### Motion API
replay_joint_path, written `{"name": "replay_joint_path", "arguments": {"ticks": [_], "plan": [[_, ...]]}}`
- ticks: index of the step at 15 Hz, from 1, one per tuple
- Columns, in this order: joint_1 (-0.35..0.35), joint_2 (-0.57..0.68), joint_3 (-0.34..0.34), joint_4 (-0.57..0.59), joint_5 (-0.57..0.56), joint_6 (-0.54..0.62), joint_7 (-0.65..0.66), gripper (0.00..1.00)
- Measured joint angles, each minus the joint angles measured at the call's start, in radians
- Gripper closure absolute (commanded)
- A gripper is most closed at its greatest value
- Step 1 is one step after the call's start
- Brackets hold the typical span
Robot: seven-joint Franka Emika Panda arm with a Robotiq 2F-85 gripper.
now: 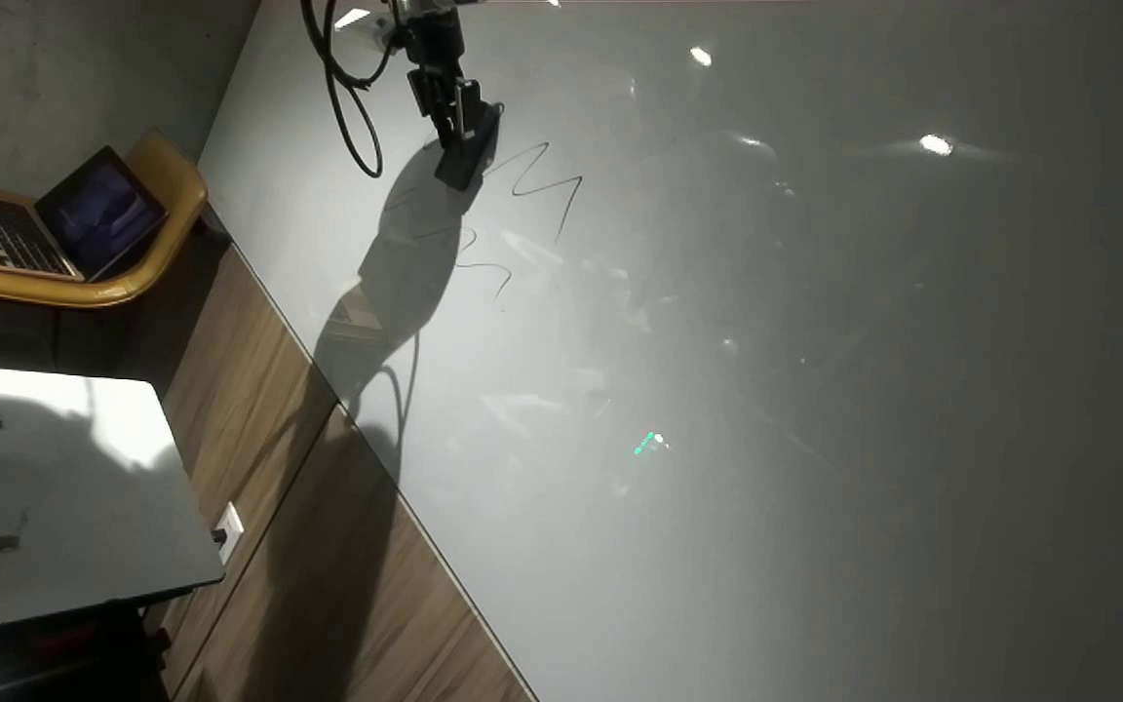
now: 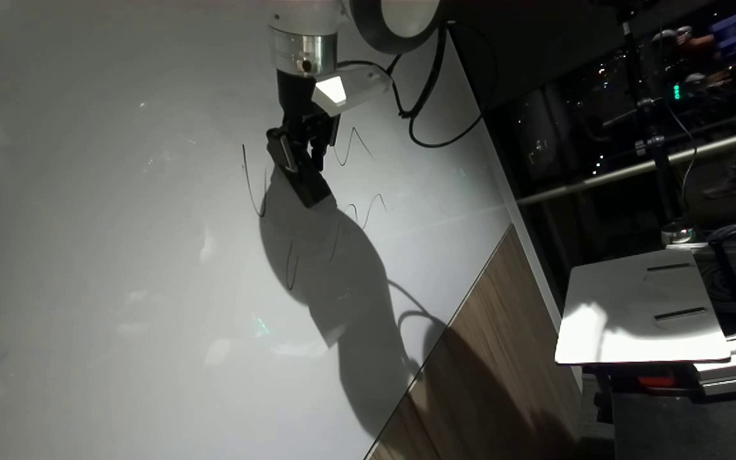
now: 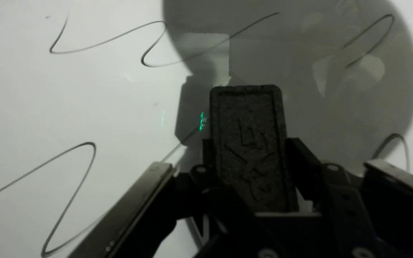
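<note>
Wrist view, left to right: pen squiggle point(image 3: 74, 197) about 8 o'clock of the dark eraser-like block point(image 3: 249, 132); block mid-frame, gripper point(image 3: 251, 150) clamped on its sides, jaws only as far apart as the block; hooked stroke point(image 3: 394, 135) at 3 o'clock. Likely best: face flat to the whiteboard point(image 1: 834, 361), light even pressure, overlapping passes; contact can't be confirmed. In an exterior view, from the block: laptop point(image 1: 98, 219) on yellow chair point(image 1: 183, 190), 9 o'clock; wood panelling point(image 1: 337, 526), 7; whiteboard glossy, glare spot point(image 1: 935, 145) at 3.
</note>
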Motion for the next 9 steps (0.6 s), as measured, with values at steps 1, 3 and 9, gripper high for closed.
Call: {"name": "replay_joint_path", "arguments": {"ticks": [1,3,9], "plan": [[-0.005,-0.008,-0.003,-0.005,-0.002,0.0,0.0,0.72],[-0.021,-0.026,-0.008,-0.017,-0.011,0.0,0.0,0.72],[-0.093,-0.082,-0.033,-0.056,-0.056,-0.023,0.012,0.72]]}}
